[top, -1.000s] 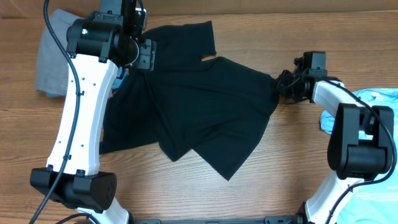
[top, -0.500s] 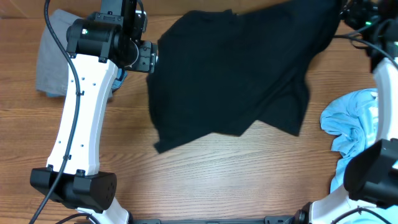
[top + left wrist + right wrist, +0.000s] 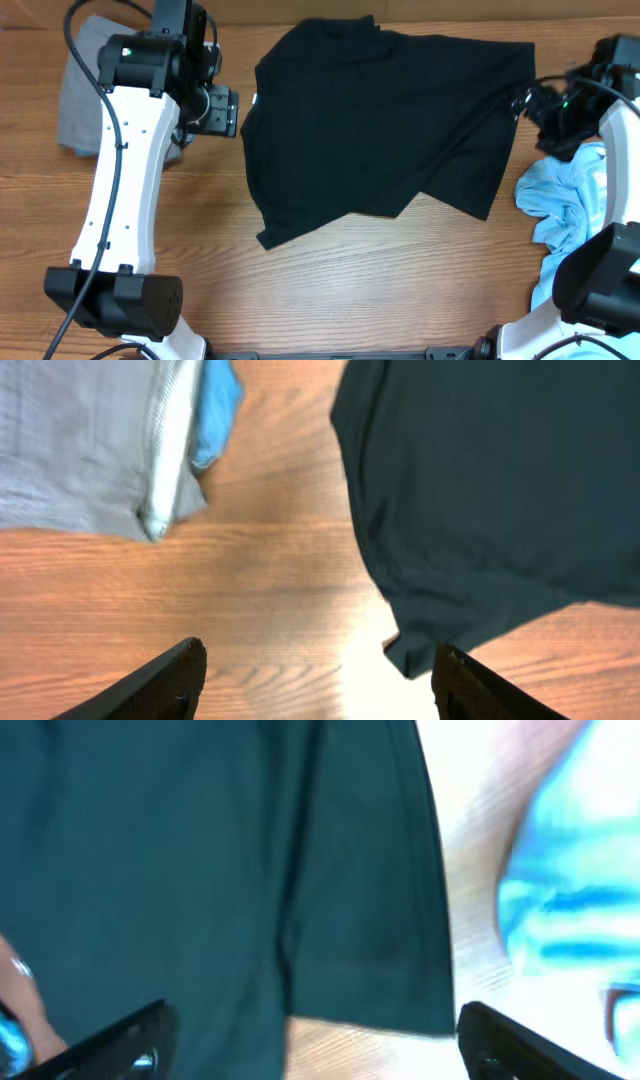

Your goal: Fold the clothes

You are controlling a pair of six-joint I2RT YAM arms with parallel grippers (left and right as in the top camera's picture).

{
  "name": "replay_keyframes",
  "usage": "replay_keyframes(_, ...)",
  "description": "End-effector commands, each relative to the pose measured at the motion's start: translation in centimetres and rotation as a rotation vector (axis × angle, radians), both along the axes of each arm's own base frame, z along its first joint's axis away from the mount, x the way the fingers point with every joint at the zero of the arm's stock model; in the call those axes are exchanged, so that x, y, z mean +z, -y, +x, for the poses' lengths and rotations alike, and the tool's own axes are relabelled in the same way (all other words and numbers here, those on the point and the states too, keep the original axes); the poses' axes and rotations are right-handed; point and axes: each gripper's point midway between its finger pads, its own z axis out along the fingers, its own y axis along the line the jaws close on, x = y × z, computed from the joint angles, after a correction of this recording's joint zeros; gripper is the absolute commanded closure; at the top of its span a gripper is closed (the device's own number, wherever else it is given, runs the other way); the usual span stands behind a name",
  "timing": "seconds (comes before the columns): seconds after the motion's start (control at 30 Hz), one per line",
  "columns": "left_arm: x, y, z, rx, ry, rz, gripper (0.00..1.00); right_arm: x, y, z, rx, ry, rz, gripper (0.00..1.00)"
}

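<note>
Right now we have the black T-shirt lying mostly opened out on the desk, toward its far side, between our two arms. Its lower edge is uneven, with one corner drooping toward the near left and a flap hanging at the near right.

Our left gripper hovers just off the shirt's left edge with its jaws spread and nothing between them; the left wrist view shows bare desk under it. Our right gripper sits at the shirt's right edge, also spread wide in the blurred wrist view, with black cloth beneath it but not pinched.

We judge the shirt is laid out and no fold is made yet.

Several things could spoil the next grasp:

- The light blue T-shirt is heaped just beside the right gripper, so a low pinch there could catch blue cloth along with black.
- On the left, the grey garment lies near our arm and could be dragged.
- The uneven lower edge may fold crooked unless it is smoothed.
- The shirt's far edge lies close to the desk's far side, so a pull away from us could slide it off.
</note>
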Motion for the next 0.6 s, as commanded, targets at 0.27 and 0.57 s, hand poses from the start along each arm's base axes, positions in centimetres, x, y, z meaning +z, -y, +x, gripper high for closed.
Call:
replay_keyframes(0.27,-8.6,1.2,-1.7,-0.007,-0.146,-0.047,0.28,-12.1,-2.2,-8.9,-0.089,-0.303,0.054,0.36)
replay_keyframes(0.57,-10.8,1.4,-2.7,-0.012,-0.193,-0.061,0.25,-16.3,-2.2,-9.5,-0.141,-0.249,0.040,0.48)
